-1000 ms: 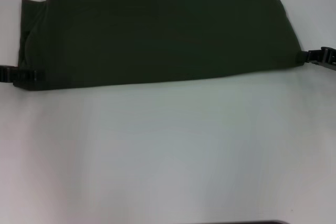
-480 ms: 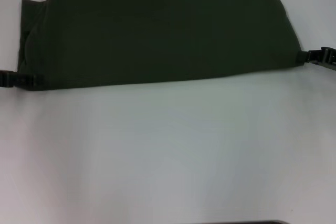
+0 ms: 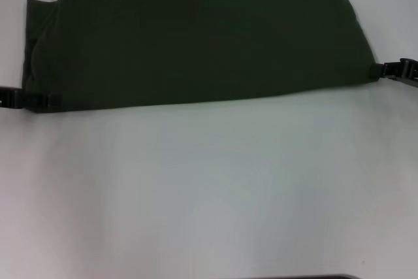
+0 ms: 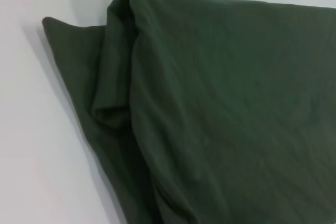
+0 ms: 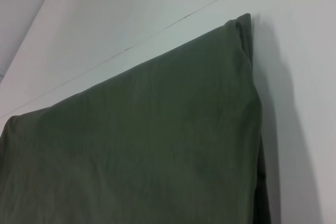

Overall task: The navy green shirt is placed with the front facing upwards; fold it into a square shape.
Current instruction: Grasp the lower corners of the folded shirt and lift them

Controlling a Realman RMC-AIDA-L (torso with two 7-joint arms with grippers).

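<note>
Navy green shirt (image 3: 196, 40) folded btwn left gripper (image 3: 44, 100) & right gripper (image 3: 382, 70); grip state unclear.

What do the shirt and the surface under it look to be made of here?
The navy green shirt looks like soft matte knit cloth, perhaps cotton: it drapes in rounded folds and shallow creases at its layered edge in the left wrist view. The table looks like a smooth, hard white surface with a faint sheen; its material is unclear.

Head view: looking forward and down over table (image 3: 209, 187), shirt (image 3: 196, 37) far. Left wrist view: close on shirt's (image 4: 236, 114) left end. Right wrist view: close on right end (image 5: 157, 145). Shirt shared by all.
</note>
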